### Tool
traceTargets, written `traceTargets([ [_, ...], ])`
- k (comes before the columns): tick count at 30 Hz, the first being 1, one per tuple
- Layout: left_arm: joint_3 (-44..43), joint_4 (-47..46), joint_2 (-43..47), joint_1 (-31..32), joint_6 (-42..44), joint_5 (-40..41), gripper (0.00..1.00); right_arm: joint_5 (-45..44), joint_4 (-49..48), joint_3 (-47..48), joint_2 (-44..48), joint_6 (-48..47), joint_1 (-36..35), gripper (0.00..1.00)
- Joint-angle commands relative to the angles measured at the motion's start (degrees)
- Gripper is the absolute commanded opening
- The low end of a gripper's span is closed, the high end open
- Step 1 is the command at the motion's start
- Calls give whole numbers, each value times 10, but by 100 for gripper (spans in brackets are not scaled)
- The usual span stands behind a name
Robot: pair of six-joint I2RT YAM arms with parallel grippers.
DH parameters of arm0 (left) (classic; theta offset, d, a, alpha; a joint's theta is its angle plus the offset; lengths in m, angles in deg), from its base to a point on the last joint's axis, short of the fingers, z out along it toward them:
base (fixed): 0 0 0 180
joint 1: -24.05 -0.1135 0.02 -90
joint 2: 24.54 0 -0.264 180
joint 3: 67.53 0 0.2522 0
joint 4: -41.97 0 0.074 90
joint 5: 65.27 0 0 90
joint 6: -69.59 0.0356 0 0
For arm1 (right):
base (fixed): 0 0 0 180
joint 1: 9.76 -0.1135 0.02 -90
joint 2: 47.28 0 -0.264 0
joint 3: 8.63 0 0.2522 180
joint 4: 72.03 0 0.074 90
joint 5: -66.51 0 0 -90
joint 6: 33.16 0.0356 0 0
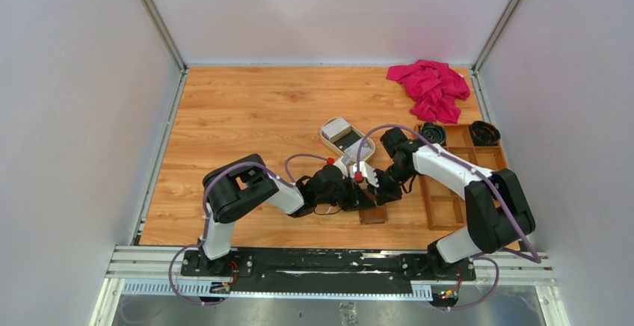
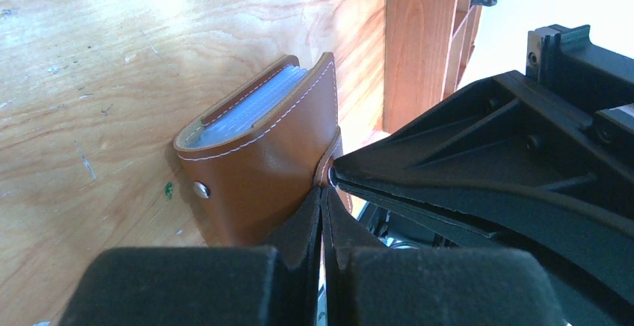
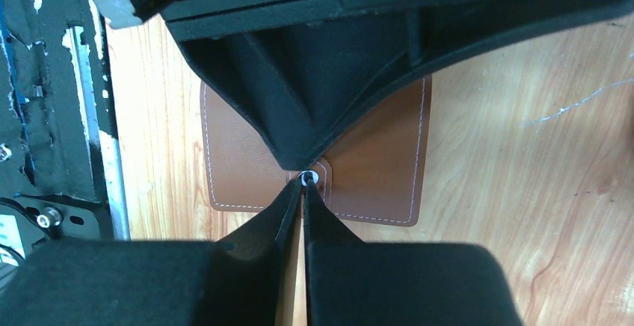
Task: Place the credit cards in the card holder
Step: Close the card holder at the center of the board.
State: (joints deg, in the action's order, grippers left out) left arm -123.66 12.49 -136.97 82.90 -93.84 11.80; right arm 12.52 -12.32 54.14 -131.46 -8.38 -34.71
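Left claw point(image 2: 323, 200) tight on card holder point(image 2: 262, 165) tab; right claw point(image 3: 303, 188) closed there too, grip unclear.

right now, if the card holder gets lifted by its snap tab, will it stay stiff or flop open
Probably flops open: the card holder is folded leather and its stud sits bare. Likely light, being thin-walled. Its grey pockets may fan out, though they lie pressed together.

card holder point(image 2: 262, 169): brown, white stitching; cloth point(image 1: 430, 88): magenta; table point(image 1: 247, 117): woodgrain
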Motion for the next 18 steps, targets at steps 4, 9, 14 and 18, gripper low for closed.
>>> traceTargets([
  [4,41,212,-47,-4,65,63,0,-49,-16,-34,-22,-13,-67,6],
  [9,42,212,-38,-4,68,59,0,-87,-23,-39,-35,-8,-102,5],
  [14,47,211,-24,-4,68,58,0,-105,-29,-35,-50,5,-122,5],
  [18,63,212,19,-4,79,70,15,-116,-17,-9,-32,40,-110,17],
])
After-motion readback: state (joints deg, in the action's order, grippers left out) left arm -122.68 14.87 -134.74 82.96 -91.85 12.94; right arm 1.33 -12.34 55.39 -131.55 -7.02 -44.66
